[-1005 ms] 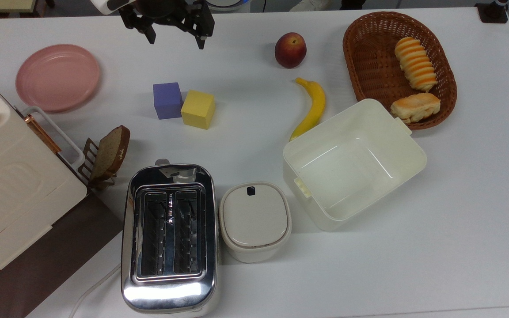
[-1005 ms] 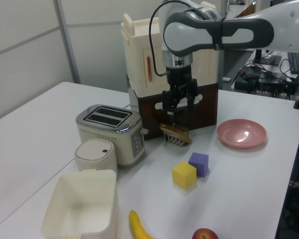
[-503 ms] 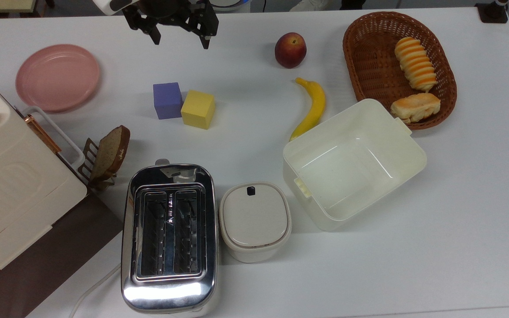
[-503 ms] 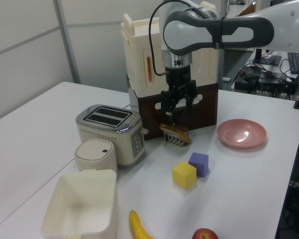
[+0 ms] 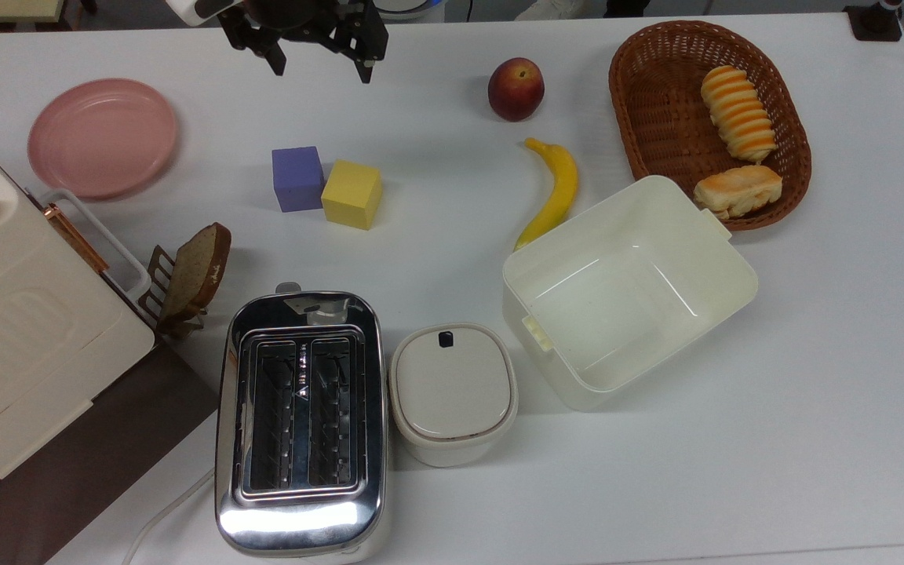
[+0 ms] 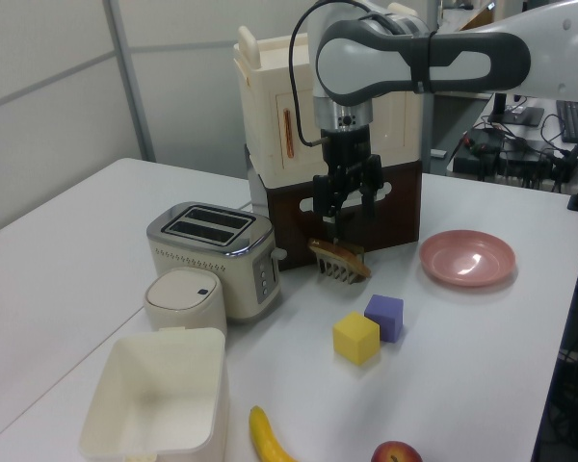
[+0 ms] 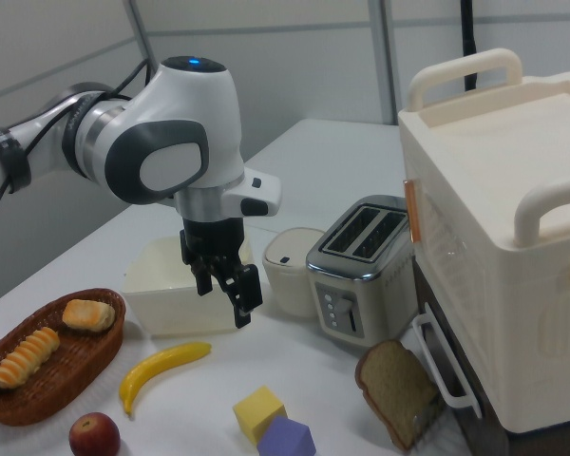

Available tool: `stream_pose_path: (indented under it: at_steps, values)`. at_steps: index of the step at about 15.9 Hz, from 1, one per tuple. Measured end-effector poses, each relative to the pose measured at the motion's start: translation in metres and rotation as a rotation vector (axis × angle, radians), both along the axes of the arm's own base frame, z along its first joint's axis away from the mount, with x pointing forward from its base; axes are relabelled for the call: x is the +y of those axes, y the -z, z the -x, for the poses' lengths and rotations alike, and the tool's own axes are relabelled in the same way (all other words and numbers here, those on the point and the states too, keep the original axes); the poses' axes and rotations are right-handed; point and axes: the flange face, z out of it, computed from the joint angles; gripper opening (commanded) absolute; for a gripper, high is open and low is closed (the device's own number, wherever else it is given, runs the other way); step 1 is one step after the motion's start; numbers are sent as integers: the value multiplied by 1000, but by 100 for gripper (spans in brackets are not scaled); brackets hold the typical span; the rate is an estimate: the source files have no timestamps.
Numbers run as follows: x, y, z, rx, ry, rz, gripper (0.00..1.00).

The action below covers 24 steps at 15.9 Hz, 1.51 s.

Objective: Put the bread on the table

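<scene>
The bread (image 5: 738, 113), a long ridged roll striped cream and orange, lies in the wicker basket (image 5: 648, 118) at the top view's two o'clock, with a shorter golden bun (image 5: 738, 191) just beside it. The cream tub (image 5: 727, 271) nearby appears empty. Well apart, at the top view's eleven o'clock, the gripper (image 5: 318, 64) hangs above the white table (image 5: 734, 439), fingers spread and holding nothing.

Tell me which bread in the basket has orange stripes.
The long ridged roll, lying farther from the tub than the plain golden bun.
</scene>
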Motion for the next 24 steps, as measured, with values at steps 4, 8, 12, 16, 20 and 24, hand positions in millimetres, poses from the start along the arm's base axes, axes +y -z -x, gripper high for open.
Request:
stream_pose_path:
  at_steps: [4, 8, 12, 16, 20, 24]
  values:
    - [-5, -7, 3, -8, 9, -3, 100]
    - [0, -7, 3, -6, 0, -5, 100]
    - [2, -5, 4, 9, -4, -7, 100]
    - [4, -3, 7, 32, -9, -10, 100]
    - [17, 1, 6, 45, -32, -12, 100]
    - [24, 7, 8, 73, -45, -14, 100]
